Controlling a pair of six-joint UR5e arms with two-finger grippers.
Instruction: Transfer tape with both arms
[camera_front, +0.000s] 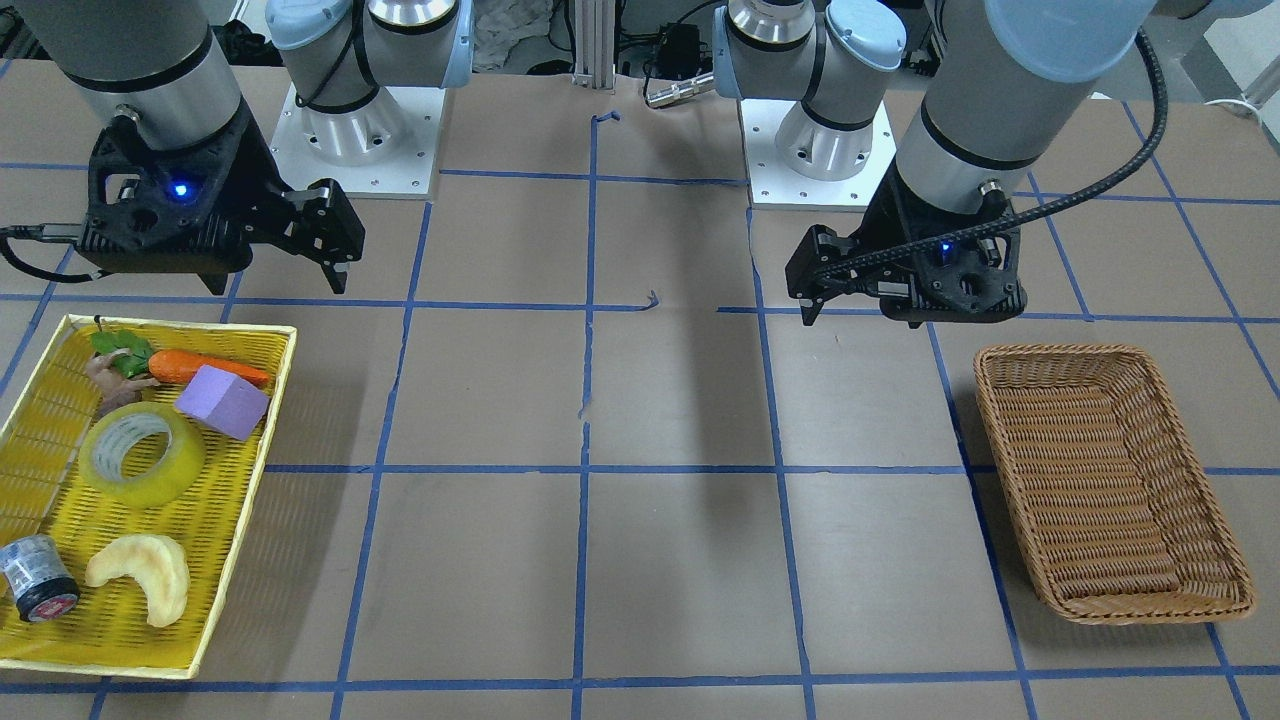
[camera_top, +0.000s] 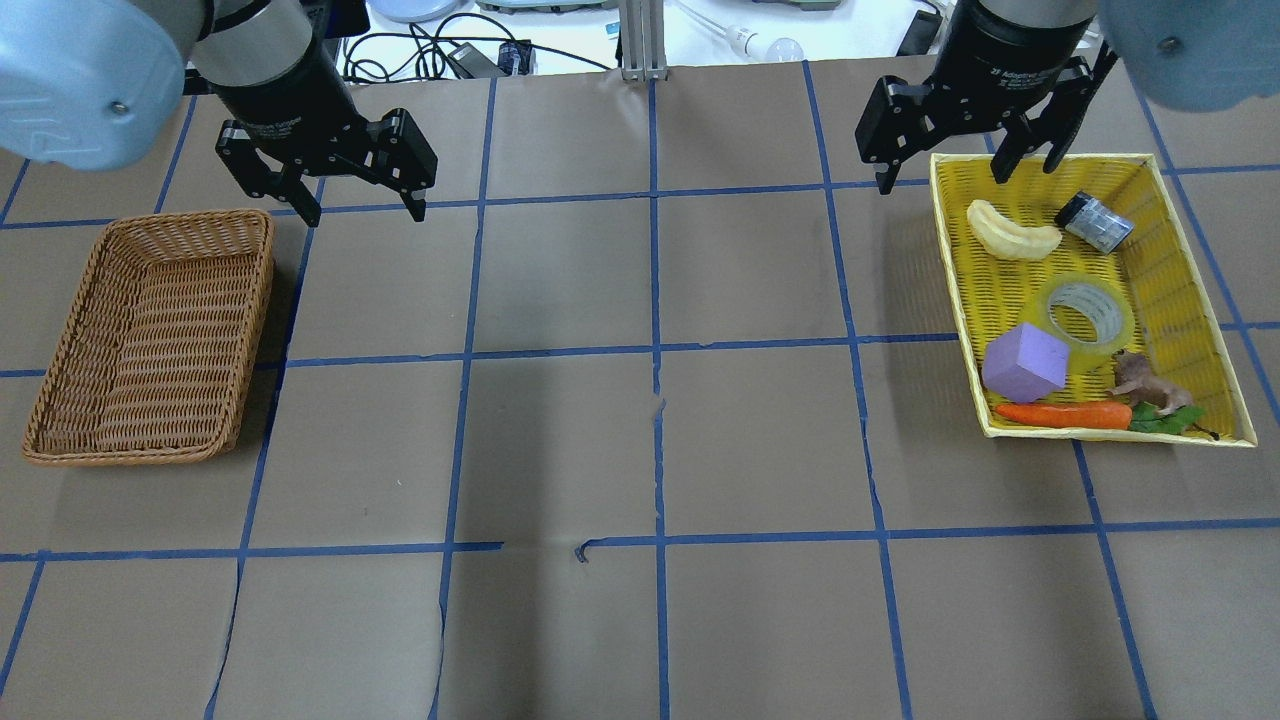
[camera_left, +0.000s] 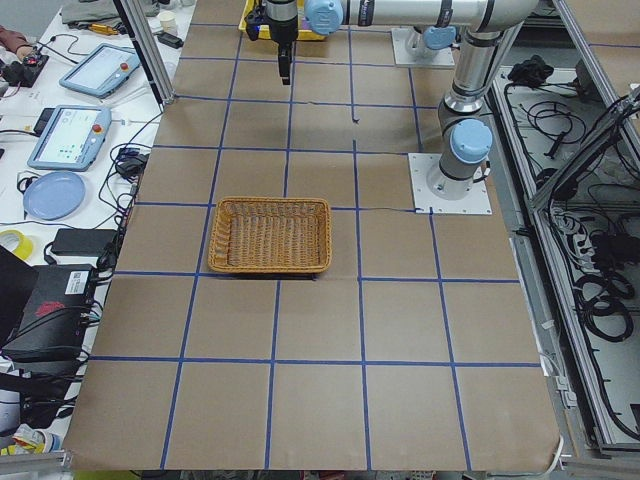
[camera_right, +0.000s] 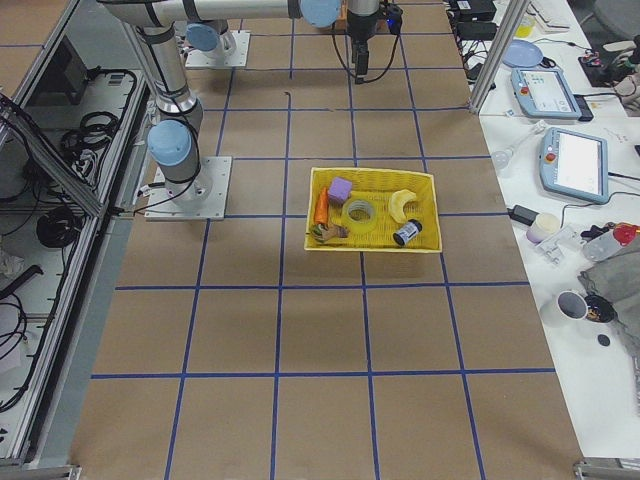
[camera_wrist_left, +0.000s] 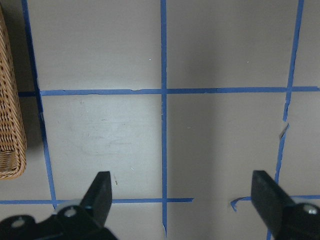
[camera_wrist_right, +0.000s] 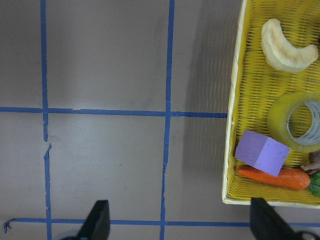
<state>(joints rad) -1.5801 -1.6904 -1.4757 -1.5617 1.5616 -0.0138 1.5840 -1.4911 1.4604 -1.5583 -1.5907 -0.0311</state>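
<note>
While tape (camera_top: 1090, 312) sits beside purple block (camera_top: 1023, 362) in yellow tray (camera_top: 1100, 157) | left gripper (camera_top: 362, 215), right gripper (camera_top: 945, 180): spread, empty | risk: block fouls grasp, tape slips

A purple block (camera_top: 1023, 362) and brown figure (camera_top: 1140, 378) crowd the tape (camera_top: 1095, 346), whose core lies open above.

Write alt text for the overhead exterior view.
A roll of yellowish packing tape lies flat in a yellow tray at right among a purple block, toy carrot, pale crescent toy and small grey cylinder. The right gripper hangs open near the tray's top-left corner; the left gripper hangs open beside a wicker basket at left.
</note>
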